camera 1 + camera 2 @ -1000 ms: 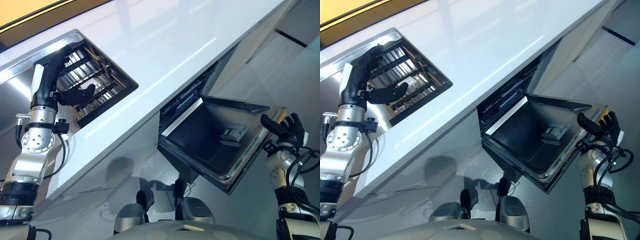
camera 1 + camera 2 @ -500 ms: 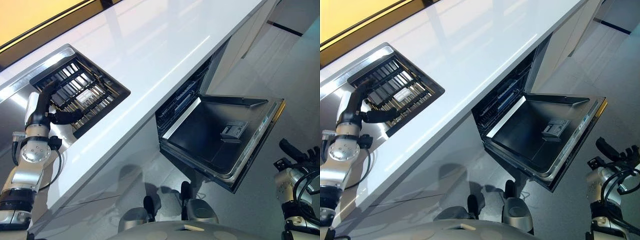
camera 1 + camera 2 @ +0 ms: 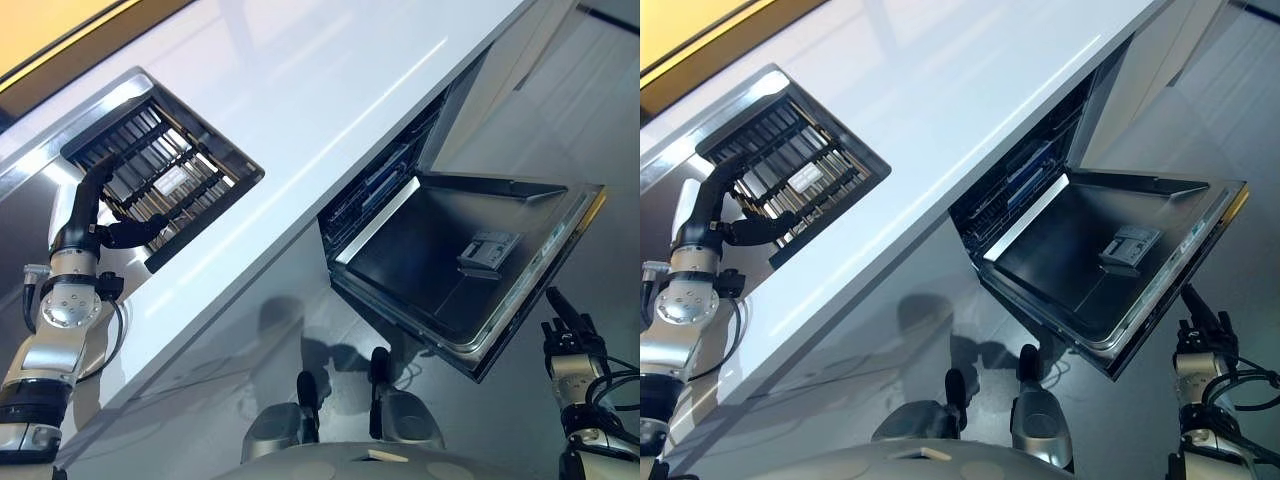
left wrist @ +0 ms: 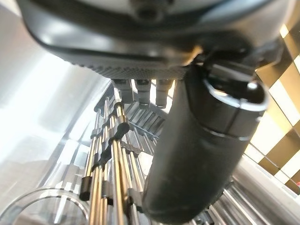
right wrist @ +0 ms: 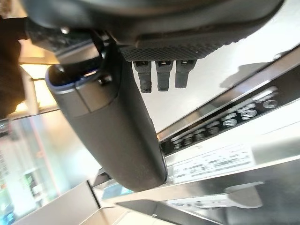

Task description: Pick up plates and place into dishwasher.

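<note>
The right hand (image 3: 1196, 318) had dropped clear of the open stainless dishwasher door (image 3: 560, 255), fingers straight. The left hand (image 3: 112, 228), fingers extended, rested on the wire dish rack (image 3: 160, 180) at the white counter's (image 3: 330, 90) left end.

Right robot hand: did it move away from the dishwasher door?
Yes. The right robot hand was at the door's corner a second ago; now it hangs below the dishwasher door, apart from it, fingers straight.
</note>
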Robot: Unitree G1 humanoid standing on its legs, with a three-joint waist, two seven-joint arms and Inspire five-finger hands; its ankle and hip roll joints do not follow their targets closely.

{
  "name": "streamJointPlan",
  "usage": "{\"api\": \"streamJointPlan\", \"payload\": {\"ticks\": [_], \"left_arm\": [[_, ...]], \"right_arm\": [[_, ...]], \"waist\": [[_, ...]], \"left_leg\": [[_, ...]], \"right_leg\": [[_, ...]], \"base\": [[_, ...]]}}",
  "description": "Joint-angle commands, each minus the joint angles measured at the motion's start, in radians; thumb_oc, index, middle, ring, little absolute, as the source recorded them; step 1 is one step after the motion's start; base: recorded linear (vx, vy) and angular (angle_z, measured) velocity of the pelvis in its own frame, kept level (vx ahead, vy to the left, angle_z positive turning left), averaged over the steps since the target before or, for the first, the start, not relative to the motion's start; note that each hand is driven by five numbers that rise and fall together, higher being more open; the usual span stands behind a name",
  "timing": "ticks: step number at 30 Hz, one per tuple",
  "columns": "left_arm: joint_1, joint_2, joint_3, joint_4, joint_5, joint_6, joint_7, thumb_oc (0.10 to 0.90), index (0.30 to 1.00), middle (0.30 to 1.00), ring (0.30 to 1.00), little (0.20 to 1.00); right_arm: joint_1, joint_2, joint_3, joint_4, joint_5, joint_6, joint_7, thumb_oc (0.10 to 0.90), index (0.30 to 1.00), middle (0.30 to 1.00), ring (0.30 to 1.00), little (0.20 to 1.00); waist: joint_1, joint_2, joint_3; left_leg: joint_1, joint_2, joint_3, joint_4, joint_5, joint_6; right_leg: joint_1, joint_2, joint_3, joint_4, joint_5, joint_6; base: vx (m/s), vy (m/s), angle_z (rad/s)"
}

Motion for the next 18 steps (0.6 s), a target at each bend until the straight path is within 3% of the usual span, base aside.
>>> {"api": "streamJointPlan", "payload": {"ticks": [1,7,14,16,18], "left_arm": [[-0.02,0.094,0.096,-0.056,-0.072,-0.063,0.059,0.8,0.9,0.9,0.9,0.9],[-0.07,0.07,0.091,-0.151,-0.134,-0.102,0.081,0.8,0.9,0.9,0.9,0.9],[-0.119,0.048,0.077,-0.234,-0.114,-0.106,0.095,0.8,0.9,0.9,0.9,0.9],[-0.125,0.041,0.066,-0.257,-0.104,-0.092,0.09,0.8,0.9,0.9,0.9,0.9],[-0.125,0.034,0.062,-0.255,-0.096,-0.092,0.081,0.8,0.9,0.9,0.9,0.9]], "right_arm": [[-0.06,-0.09,-0.033,0.045,-0.011,-0.045,0.012,0.8,0.9,0.9,0.9,0.9],[-0.113,-0.108,0.001,0.118,-0.081,-0.041,-0.002,0.8,0.9,0.9,0.9,0.9],[-0.143,-0.1,0.045,0.1,-0.165,-0.078,0.009,0.8,0.9,0.9,0.9,0.9],[-0.143,-0.088,0.078,0.021,-0.137,-0.119,0.084,0.8,0.9,0.9,0.9,0.9],[-0.138,-0.068,0.092,-0.028,-0.085,-0.135,0.241,0.8,0.9,0.9,0.9,0.9]], "waist": [[0.034,-0.002,0.048],[0.045,0.028,0.115],[0.048,0.035,0.162],[0.048,0.036,0.162],[0.046,0.037,0.162]], "left_leg": [[-0.175,-0.09,-0.026,0.181,-0.087,0.05],[-0.287,-0.101,-0.043,0.28,-0.092,0.059],[-0.397,-0.124,-0.032,0.4,-0.124,0.072],[-0.435,-0.131,-0.03,0.439,-0.135,0.077],[-0.452,-0.132,-0.027,0.455,-0.141,0.079]], "right_leg": [[-0.057,0.031,-0.06,0.274,-0.264,-0.01],[-0.187,0.011,-0.061,0.419,-0.294,-0.034],[-0.326,-0.012,-0.058,0.596,-0.339,-0.042],[-0.371,-0.025,-0.057,0.651,-0.349,-0.044],[-0.394,-0.03,-0.054,0.679,-0.356,-0.045]], "base": [[-0.08,0.001,0.03],[-0.08,0.015,0.05],[-0.05,0.03,0.07],[0.0,0.055,0.01],[0.01,0.062,-0.03]]}}
